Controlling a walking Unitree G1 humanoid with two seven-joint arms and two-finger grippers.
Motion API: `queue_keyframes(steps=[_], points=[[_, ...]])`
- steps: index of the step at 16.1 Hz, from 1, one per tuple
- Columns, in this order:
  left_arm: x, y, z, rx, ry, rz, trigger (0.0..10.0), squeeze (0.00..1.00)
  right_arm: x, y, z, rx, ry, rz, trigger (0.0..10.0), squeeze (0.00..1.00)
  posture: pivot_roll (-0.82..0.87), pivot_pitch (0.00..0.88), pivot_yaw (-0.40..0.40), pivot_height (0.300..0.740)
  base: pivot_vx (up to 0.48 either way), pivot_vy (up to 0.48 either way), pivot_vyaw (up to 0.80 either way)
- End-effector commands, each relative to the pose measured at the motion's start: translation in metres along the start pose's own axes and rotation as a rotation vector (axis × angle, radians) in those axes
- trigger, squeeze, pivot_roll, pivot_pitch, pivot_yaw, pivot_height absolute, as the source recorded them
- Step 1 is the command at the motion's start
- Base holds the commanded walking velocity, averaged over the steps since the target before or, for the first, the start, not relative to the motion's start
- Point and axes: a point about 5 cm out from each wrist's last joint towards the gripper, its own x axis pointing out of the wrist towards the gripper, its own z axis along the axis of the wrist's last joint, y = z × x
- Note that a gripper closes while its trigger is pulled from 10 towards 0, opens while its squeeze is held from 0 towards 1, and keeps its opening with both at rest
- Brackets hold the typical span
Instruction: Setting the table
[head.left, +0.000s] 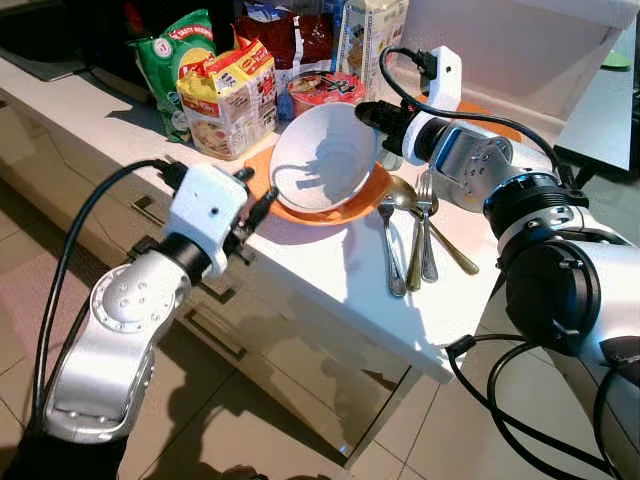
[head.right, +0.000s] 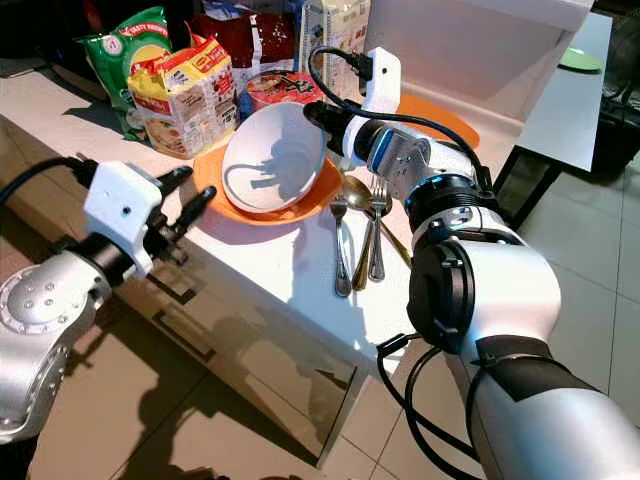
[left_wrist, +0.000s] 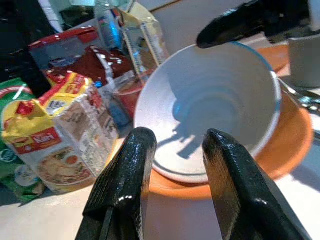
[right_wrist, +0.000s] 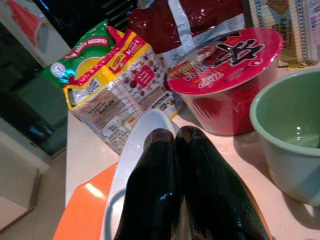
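Your right hand (head.left: 368, 113) pinches the rim of the white bowl (head.left: 318, 160), tipped on edge on the orange plate (head.left: 352, 207) on the bench (head.left: 340, 290). Your left hand (head.left: 262, 203) waits just beside it, fingers narrowly parted. Release now and I judge the bowl could roll onto the cutlery (head.left: 410, 235) or noodle packets (head.left: 232, 95).

A white bowl (head.left: 318, 160) with a thin blue rim is seen at the frame's centre, on an orange plate (head.left: 355, 205). Silver and gold cutlery (head.left: 415, 235) is laid on the white table (head.left: 330, 275) to its right. At the upper left, a yellow-and-red noodle packet (head.left: 232, 95) — printed with a bowl of noodles — is backed by a green packet (head.left: 165, 60) and a dark red bag (head.left: 290, 40). A red cup (right_wrist: 227, 75) with black lettering and a pale green bowl (right_wrist: 290, 130) are shown in the right wrist view. Both grippers' fingers (left_wrist: 132, 185) are glossy black.
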Motion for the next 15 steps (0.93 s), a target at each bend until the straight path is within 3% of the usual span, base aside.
queue_keyframes(steps=[1,3,5,8,9,10,15], points=[[0.002,0.003,0.002,0.007,-0.012,0.024,10.0,0.0,-0.003,0.011,0.031,-0.018,-0.102,0.054,0.0,0.0,0.15,0.0,-0.051,0.74,0.0,0.0,0.0],[0.005,0.006,0.002,-0.017,-0.022,0.06,10.0,0.0,-0.003,0.012,0.032,-0.019,-0.104,0.064,0.0,0.0,0.15,0.0,-0.048,0.74,0.0,0.0,0.0],[0.01,0.011,0.009,-0.106,-0.064,0.108,10.0,0.0,-0.003,0.013,0.033,-0.022,-0.103,0.071,0.0,0.0,0.15,0.0,-0.049,0.74,0.0,0.0,0.0],[0.01,0.008,0.007,-0.106,-0.06,0.102,10.0,0.0,-0.003,0.0,0.01,-0.091,-0.005,0.001,0.0,0.0,0.14,0.0,-0.049,0.74,0.0,0.0,0.0],[0.01,0.007,0.006,-0.106,-0.059,0.098,10.0,0.0,-0.004,-0.004,0.007,-0.087,0.003,-0.026,5.4,0.0,0.14,0.0,-0.05,0.74,0.0,0.0,0.0],[0.011,0.007,0.006,-0.107,-0.059,0.096,10.0,0.0,-0.004,-0.006,0.006,-0.097,0.007,-0.049,9.8,0.0,0.14,0.0,-0.051,0.74,0.0,0.0,0.0],[0.011,0.005,0.006,-0.107,-0.058,0.085,10.0,0.0,-0.011,-0.018,0.011,-0.138,-0.01,-0.148,10.0,0.0,0.14,0.0,-0.051,0.74,0.0,0.0,0.0]])
